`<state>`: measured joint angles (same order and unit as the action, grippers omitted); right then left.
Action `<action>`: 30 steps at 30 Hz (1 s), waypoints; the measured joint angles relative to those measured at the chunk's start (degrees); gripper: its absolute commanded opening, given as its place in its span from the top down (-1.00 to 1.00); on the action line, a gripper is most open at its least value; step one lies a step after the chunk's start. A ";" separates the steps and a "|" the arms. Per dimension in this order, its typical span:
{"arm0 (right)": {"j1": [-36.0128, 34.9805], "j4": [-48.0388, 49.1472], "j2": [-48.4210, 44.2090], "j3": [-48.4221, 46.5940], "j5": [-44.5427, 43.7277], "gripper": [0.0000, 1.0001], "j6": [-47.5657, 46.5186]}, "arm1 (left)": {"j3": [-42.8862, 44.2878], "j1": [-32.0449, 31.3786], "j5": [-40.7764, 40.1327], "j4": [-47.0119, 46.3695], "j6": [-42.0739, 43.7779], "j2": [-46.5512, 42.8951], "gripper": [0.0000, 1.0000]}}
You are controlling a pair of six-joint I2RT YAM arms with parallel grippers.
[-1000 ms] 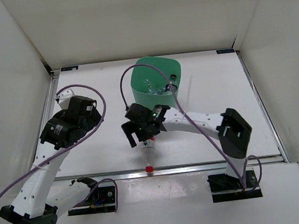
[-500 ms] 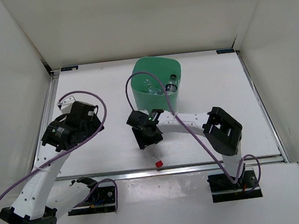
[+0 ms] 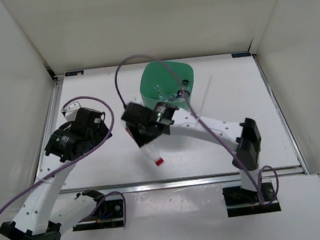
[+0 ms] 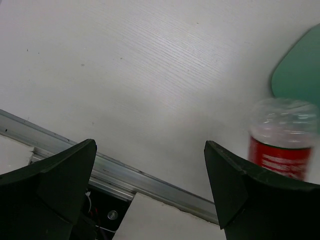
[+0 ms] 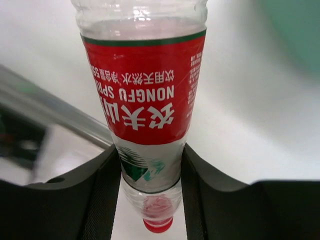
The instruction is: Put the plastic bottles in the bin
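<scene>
Over white tabletop (image 3: 225,90), your right pincer (image 5: 150,186) grips the red-label bottle (image 5: 145,95): clear the bin (image 3: 144,90) rim before releasing; left pincer (image 4: 150,150) gapes empty.

We look steeply down on the whole white table (image 3: 231,89) from above and behind the arm bases. Our right wrist view sits close against the red-labelled clear plastic bottle (image 5: 145,85), facing along it. Our left wrist view, high over the table, shares that bottle and an edge of the mint-green plastic bin (image 4: 300,65) with the overhead view.
</scene>
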<state>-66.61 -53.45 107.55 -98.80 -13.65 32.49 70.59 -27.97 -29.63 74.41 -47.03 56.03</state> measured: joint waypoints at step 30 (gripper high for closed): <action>30.88 -5.20 -10.60 -23.61 -2.38 -1.00 -11.85 | 3.52 0.09 -3.52 -4.79 -1.20 6.34 -1.00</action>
<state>-35.73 -58.65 96.95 -122.41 -16.03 20.64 74.11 -27.88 -33.15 69.63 -48.23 62.37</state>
